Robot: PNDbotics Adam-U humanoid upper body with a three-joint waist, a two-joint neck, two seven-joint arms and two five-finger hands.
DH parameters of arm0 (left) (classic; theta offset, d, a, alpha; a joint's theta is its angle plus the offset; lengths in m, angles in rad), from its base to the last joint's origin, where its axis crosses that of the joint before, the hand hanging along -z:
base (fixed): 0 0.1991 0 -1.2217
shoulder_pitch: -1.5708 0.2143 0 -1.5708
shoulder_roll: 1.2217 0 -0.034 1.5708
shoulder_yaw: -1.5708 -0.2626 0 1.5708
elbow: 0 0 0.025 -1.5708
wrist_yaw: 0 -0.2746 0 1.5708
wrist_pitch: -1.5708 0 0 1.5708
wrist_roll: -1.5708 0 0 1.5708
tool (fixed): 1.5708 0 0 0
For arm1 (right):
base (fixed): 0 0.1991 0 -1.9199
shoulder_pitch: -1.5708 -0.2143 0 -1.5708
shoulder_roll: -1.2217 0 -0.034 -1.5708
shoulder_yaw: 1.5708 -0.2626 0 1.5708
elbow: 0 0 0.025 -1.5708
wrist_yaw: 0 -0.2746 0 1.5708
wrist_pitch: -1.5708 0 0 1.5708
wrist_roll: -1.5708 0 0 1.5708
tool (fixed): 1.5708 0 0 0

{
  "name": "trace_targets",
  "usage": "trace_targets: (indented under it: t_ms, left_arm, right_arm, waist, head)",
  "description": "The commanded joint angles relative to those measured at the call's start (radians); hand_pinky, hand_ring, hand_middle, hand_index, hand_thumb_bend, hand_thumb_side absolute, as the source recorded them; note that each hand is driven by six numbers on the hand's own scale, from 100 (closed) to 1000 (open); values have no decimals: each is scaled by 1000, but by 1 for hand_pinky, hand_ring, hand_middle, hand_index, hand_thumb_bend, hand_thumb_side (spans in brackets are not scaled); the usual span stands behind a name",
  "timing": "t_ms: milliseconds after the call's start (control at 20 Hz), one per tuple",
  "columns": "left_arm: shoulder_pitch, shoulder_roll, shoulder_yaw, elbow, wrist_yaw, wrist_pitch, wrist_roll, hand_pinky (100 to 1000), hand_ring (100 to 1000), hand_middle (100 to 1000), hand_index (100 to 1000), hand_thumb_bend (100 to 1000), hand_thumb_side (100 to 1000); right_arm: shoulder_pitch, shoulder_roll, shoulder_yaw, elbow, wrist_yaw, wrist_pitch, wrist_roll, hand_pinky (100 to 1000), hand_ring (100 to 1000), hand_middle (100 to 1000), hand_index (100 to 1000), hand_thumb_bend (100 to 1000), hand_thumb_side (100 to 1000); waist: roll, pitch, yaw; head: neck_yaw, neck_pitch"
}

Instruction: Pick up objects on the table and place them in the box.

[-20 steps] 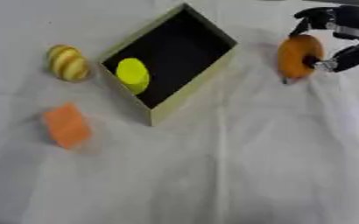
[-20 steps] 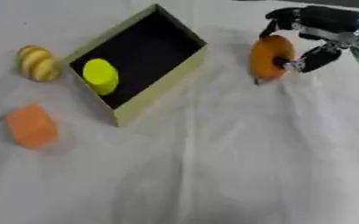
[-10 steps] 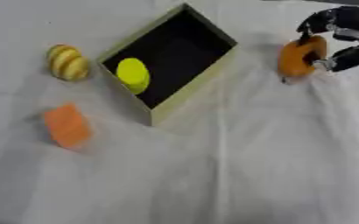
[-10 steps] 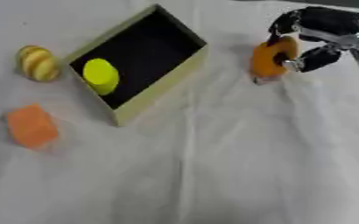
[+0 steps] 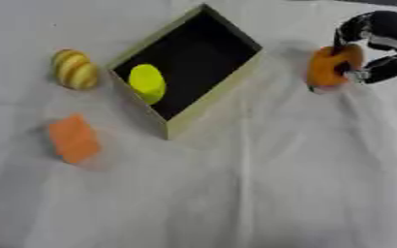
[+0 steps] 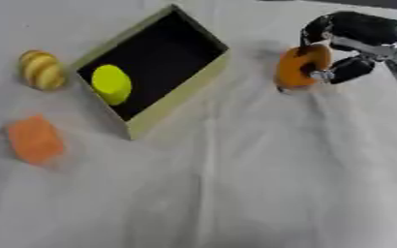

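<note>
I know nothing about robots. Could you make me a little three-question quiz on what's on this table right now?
1. True or false: the box already holds a yellow object.
2. What is the right hand holding? A) orange object B) striped object C) orange block
3. How many things lie on the cloth left of the box?

Key: 1 true. 2 A. 3 two, the striped object and the orange block.
</note>
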Motion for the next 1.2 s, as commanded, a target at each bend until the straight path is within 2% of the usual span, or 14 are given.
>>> trace_targets:
  t_ms: [50, 400, 650, 800, 1000, 1200]
  left_arm:
    - [-8, 13, 2, -16, 5, -1, -4, 685, 712, 707, 867, 510, 544]
    - [-2, 16, 2, -16, 3, 0, -4, 686, 711, 705, 867, 510, 542]
    - [0, 17, 1, -16, 3, -1, -5, 687, 711, 705, 867, 510, 542]
    - [0, 17, 1, -16, 3, -1, -5, 687, 711, 705, 867, 510, 542]
    - [-4, 10, -5, -16, 6, -3, -10, 687, 712, 706, 866, 513, 539]
    - [-11, 1, -9, -16, 9, -7, -15, 688, 711, 706, 866, 513, 536]
  right_arm:
    - [-4, -50, -2, -61, -50, 0, -23, 713, 598, 444, 543, 100, 100]
    - [12, -96, -4, -199, -206, 30, -19, 713, 593, 441, 537, 100, 100]
    - [-4, -108, -15, -283, -342, 70, 35, 717, 593, 440, 535, 100, 100]
    - [-7, -111, -19, -307, -392, 89, 74, 717, 593, 440, 535, 100, 100]
    - [-67, -67, 8, -344, -442, 92, 105, 714, 573, 446, 538, 100, 100]
    - [-155, -2, 48, -325, -469, 104, 162, 713, 563, 449, 541, 100, 100]
  waist:
    - [2, -34, -5]
    - [0, -47, -14]
    - [-2, -50, -15]
    - [-2, -50, -15]
    - [-7, -55, -4]
    - [-12, -56, 5]
  head:
    - [0, 5]
    - [1, 9]
    - [2, 12]
    - [2, 13]
    - [-15, 20]
    - [-23, 21]
